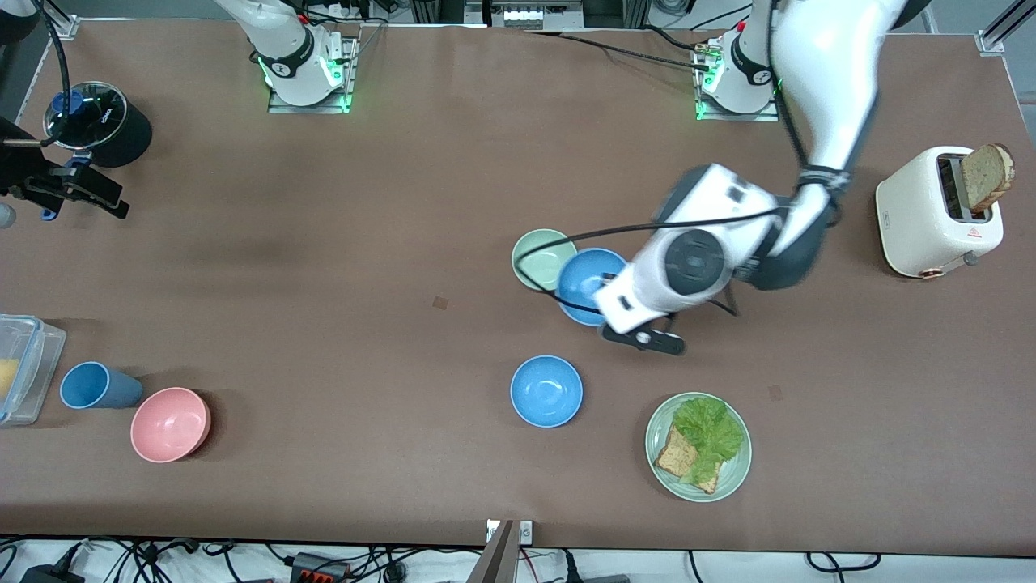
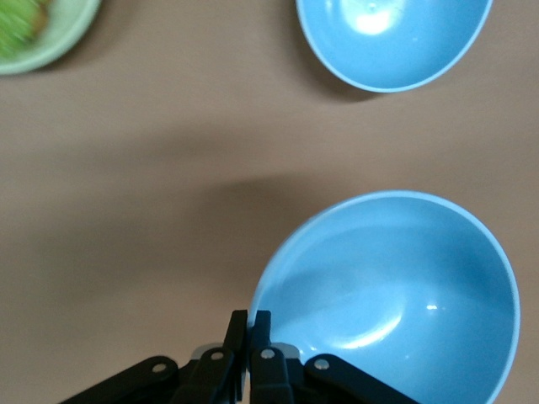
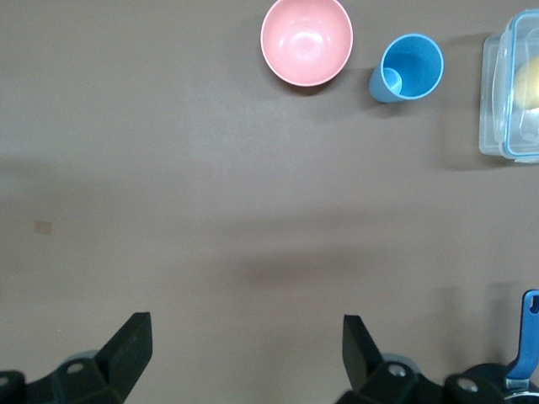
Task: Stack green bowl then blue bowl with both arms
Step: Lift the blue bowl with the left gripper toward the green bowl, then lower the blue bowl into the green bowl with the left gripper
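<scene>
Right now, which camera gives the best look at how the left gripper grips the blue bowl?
The left wrist view: the left gripper is shut on the blue bowl at its rim. The front view hides the fingers under the wrist. The right wrist view shows neither.

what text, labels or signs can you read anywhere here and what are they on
No word here reads clearly.
Toaster: a small red triangular warning sign on its side, plus a dark mark, too small to read.
Black round container at the right arm's end: white lettering on its lid, too blurred to read.
Bowls, blue cup, plate: no text.
</scene>
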`<state>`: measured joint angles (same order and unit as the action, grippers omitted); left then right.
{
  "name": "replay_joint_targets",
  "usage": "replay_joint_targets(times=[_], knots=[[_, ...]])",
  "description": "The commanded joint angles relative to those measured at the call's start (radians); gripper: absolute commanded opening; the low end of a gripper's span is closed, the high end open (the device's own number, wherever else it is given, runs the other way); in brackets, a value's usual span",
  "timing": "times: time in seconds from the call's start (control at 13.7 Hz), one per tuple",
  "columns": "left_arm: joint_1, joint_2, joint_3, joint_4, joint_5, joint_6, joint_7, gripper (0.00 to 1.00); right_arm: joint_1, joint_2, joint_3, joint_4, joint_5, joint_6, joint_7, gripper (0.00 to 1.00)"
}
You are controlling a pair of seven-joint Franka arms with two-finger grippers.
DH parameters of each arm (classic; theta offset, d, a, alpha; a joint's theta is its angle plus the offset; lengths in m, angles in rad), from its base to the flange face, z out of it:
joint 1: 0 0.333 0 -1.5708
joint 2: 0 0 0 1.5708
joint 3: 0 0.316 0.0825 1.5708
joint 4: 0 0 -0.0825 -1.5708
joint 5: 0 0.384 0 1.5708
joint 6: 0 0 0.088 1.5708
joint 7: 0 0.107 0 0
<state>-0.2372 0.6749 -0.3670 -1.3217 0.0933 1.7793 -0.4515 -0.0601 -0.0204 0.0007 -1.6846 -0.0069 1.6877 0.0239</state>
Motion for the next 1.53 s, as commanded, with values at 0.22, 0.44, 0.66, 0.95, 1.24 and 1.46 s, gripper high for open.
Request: replay_joint_targets(times=[0.22, 0.44, 0.66, 0.95, 1.24, 1.46], knots=[[-0.019, 0.014, 0.007, -0.068, -0.055, 0.149, -0.186, 0.0, 0.005, 0.002, 0.004, 0.023, -0.015, -0.031, -0.013, 1.0], [-0.014, -0.017, -0.006, -0.158, -0.058, 0.21, -0.21, 0.0, 0.0, 0.003, 0.001, 0.023, -0.013, -0.026, -0.009, 1.0], [-0.005, -0.055, -0.036, -0.22, -0.064, 0.227, -0.233, 0.0, 0.003, 0.016, 0.001, 0.023, -0.016, -0.017, -0.012, 1.0], [0.015, -0.098, -0.07, -0.284, -0.066, 0.241, -0.253, 0.0, 0.003, 0.016, 0.001, 0.023, -0.015, -0.02, -0.032, 1.0], [0.139, -0.13, -0.213, -0.425, -0.089, 0.39, -0.289, 0.0, -0.003, 0.025, -0.002, 0.036, -0.002, 0.003, -0.03, 1.0], [0.139, -0.129, -0.216, -0.442, -0.086, 0.397, -0.296, 0.0, 0.008, 0.042, 0.002, 0.037, -0.007, -0.008, -0.032, 1.0]])
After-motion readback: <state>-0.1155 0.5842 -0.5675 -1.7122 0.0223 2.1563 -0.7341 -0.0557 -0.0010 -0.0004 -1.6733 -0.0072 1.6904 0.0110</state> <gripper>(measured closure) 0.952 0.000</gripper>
